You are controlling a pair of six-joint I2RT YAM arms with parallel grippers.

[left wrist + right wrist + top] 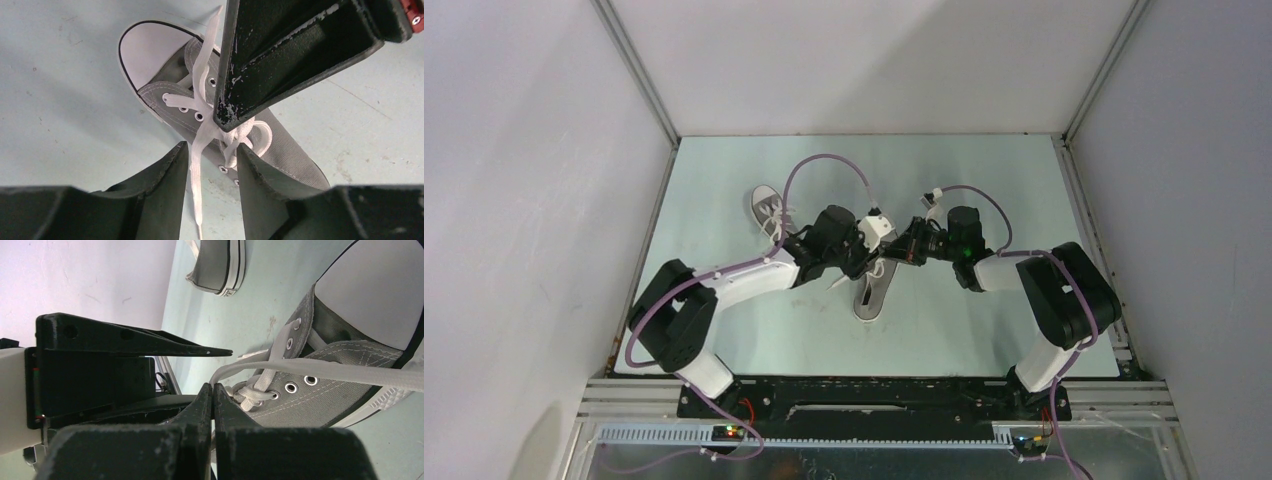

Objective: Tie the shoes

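Left wrist, right end effector [226, 124] blocks laces [204, 70]

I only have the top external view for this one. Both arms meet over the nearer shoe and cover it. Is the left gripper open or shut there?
Observer: Open. In the left wrist view the left gripper has its jaws apart, and a white lace end hangs down in the gap between its fingers.
Operator: And the right one?
Observer: Shut. In the right wrist view the right gripper has its fingers pressed together, with the tips at the crossed laces of the shoe. I cannot tell whether a lace is pinched.
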